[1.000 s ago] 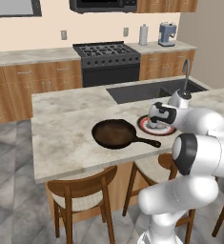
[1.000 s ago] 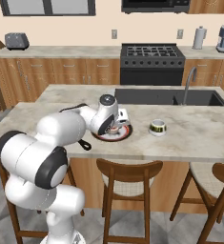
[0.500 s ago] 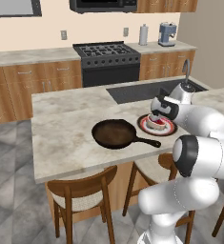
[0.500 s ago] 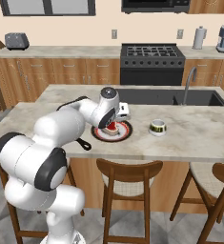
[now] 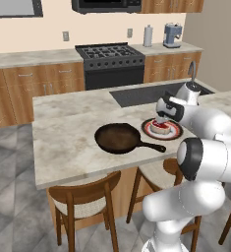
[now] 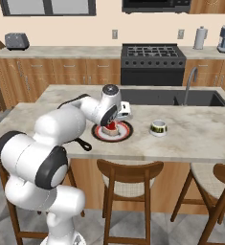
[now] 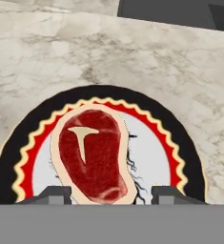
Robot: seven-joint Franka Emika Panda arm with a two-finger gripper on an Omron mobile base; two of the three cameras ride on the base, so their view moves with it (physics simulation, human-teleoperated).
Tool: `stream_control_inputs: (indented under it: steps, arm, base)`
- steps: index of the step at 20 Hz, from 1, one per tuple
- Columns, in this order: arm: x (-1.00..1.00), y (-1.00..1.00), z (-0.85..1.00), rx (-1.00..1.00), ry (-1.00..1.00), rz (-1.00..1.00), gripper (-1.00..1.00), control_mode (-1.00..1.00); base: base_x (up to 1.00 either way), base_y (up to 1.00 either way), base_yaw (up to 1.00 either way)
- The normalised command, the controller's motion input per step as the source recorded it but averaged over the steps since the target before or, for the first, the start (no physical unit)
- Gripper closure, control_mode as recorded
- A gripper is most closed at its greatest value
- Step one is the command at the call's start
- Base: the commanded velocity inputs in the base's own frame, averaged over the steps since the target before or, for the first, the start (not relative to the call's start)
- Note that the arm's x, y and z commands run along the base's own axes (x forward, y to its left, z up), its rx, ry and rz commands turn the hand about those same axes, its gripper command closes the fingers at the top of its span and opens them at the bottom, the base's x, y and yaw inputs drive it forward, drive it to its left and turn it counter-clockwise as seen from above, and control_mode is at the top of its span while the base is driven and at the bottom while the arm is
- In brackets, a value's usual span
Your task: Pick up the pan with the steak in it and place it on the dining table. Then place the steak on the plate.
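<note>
Steak (image 7: 95, 155) lies flat on the plate (image 7: 18, 157), lower centre of the hand view; pan (image 5: 118, 138) sits empty just left of it on the dining table (image 5: 63, 138). Gripper (image 7: 108, 193) fingers spread, straddling the steak, nothing pinched. Risk: a fingertip catches the steak during retreat and drags it off.

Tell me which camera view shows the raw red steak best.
The hand view: the raw red steak with a cream fat rim lies large and unobstructed on the plate. Both base views show it small, partly behind the gripper.
</note>
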Motion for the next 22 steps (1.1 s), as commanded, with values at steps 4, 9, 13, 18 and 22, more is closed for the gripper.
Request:
stream_control_inputs:
  steps: [4,9,13,18,22]
  arm:
    - [-0.28,-0.04,0.47,0.05,-0.01,0.0,1.0,-1.0]
    - [-0.65,0.0,0.55,0.04,-0.06,0.0,1.0,-1.0]
    - [-0.91,0.0,0.51,0.03,-0.15,0.04,1.0,-1.0]
    - [-0.86,0.0,0.36,0.0,-0.2,0.06,1.0,-1.0]
    - [-0.75,0.02,0.14,0.0,-0.3,0.07,1.0,-1.0]
  base:
    - [0.0,0.0,0.0]
    - [0.0,0.0,0.0]
    - [0.0,0.0,0.0]
    - [0.0,0.0,0.0]
    - [0.0,0.0,0.0]
